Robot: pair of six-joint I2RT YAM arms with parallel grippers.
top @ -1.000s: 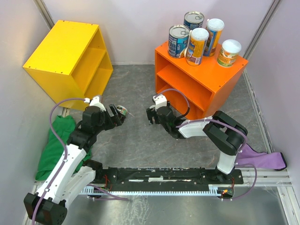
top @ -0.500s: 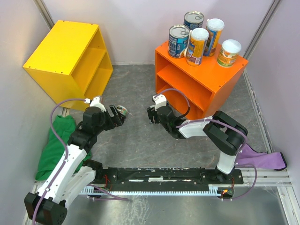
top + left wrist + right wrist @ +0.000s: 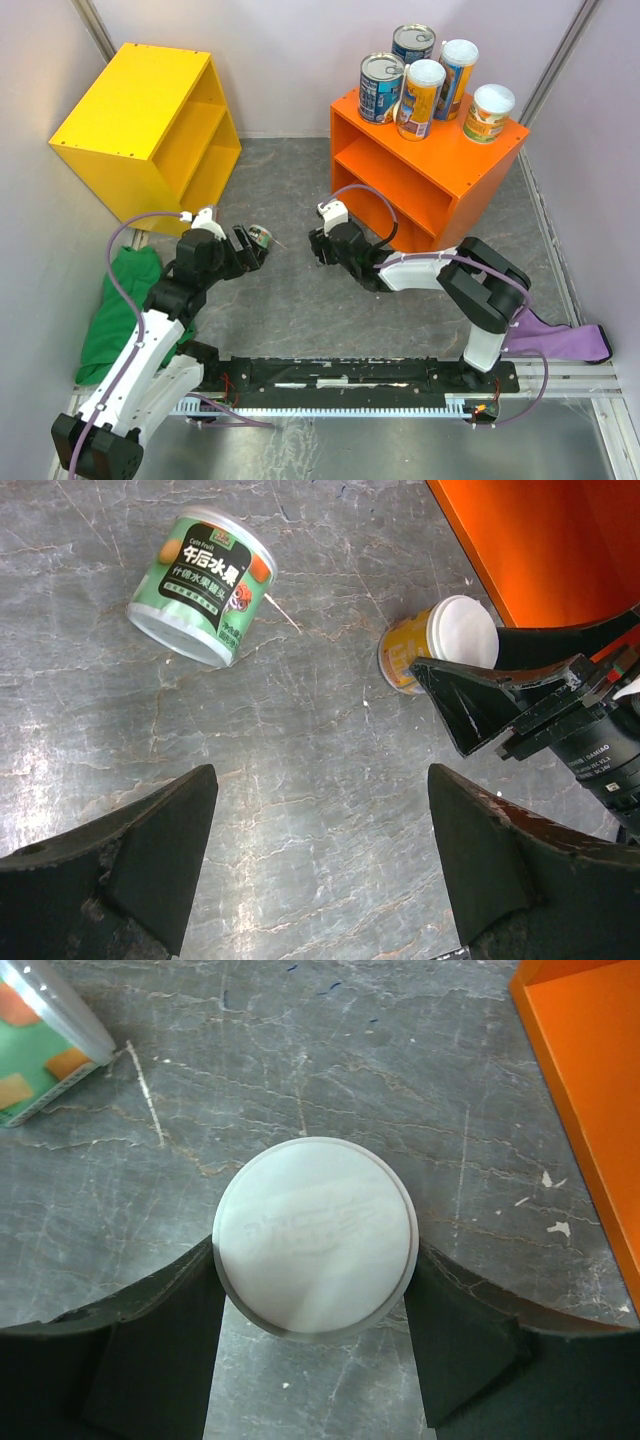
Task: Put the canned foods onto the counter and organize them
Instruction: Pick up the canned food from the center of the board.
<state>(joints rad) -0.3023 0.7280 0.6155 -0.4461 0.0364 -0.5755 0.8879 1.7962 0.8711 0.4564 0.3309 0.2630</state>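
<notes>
On the floor a short can (image 3: 315,1235) with a pale lid and yellow label (image 3: 440,645) stands upright; my right gripper (image 3: 315,1260) is shut on it, fingers pressed to both sides. In the top view the right gripper (image 3: 318,243) covers that can. A green-labelled can (image 3: 202,585) lies on its side further left (image 3: 260,236), its edge showing (image 3: 40,1050). My left gripper (image 3: 320,860) hangs open over bare floor just short of it (image 3: 245,248). The orange counter (image 3: 450,160) carries two blue tins (image 3: 381,88), two tall white-lidded cans (image 3: 421,98) and one short can (image 3: 488,112).
A yellow cabinet (image 3: 140,130) lies at the back left. A green cloth (image 3: 120,300) sits by the left arm and a purple cloth (image 3: 560,340) by the right base. The counter's orange side (image 3: 590,1080) is close to the right of the held can.
My right gripper's fingers have closed in on the pale-lidded can and the gripper shifted slightly left. The left arm and the green can have not moved.
</notes>
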